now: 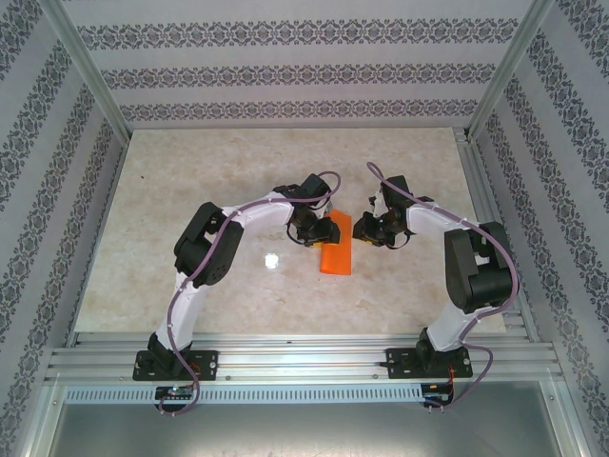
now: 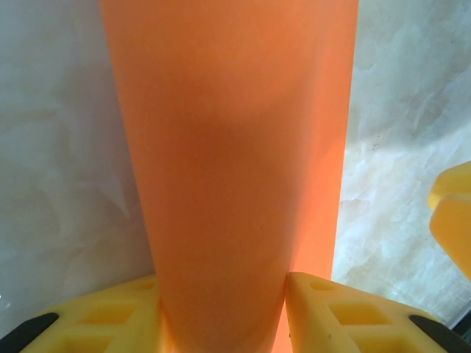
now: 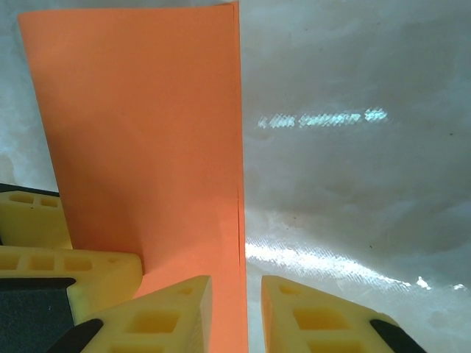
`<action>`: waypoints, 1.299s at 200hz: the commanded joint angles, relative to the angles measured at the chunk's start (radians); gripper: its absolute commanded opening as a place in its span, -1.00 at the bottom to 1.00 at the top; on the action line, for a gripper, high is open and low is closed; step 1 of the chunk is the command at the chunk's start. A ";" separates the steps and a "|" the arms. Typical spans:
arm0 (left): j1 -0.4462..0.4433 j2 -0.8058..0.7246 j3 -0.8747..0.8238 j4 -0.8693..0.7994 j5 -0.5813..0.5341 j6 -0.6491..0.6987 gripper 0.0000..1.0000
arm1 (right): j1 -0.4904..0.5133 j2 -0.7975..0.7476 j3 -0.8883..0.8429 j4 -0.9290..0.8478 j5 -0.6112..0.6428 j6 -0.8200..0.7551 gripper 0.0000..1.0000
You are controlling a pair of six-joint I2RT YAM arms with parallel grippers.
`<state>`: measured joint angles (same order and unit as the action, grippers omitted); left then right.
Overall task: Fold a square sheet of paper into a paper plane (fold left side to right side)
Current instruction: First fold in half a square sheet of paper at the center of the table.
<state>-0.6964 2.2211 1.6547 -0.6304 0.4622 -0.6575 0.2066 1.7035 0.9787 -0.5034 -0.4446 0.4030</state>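
Left fingers [image 2: 346,316] pinch orange paper [image 1: 336,252]; right fingers [image 3: 316,316] narrow, perhaps astride edge; marble table [image 1: 209,162].

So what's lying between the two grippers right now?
The folded orange paper lies between the left gripper and the right gripper; the top view shows it.
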 commanded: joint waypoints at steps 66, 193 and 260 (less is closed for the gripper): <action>-0.026 0.046 0.030 -0.033 -0.015 0.023 -0.15 | -0.012 -0.015 -0.022 0.027 -0.028 0.017 -0.54; -0.032 0.063 0.043 -0.040 -0.017 0.025 -0.11 | -0.003 -0.009 -0.035 0.043 -0.049 0.033 -0.59; -0.034 0.064 0.044 -0.043 -0.017 0.027 -0.11 | 0.040 0.030 -0.034 0.081 -0.072 0.063 -0.80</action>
<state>-0.7010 2.2349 1.6810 -0.6579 0.4545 -0.6540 0.2211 1.7103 0.9524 -0.4583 -0.4919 0.4488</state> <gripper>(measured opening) 0.445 0.115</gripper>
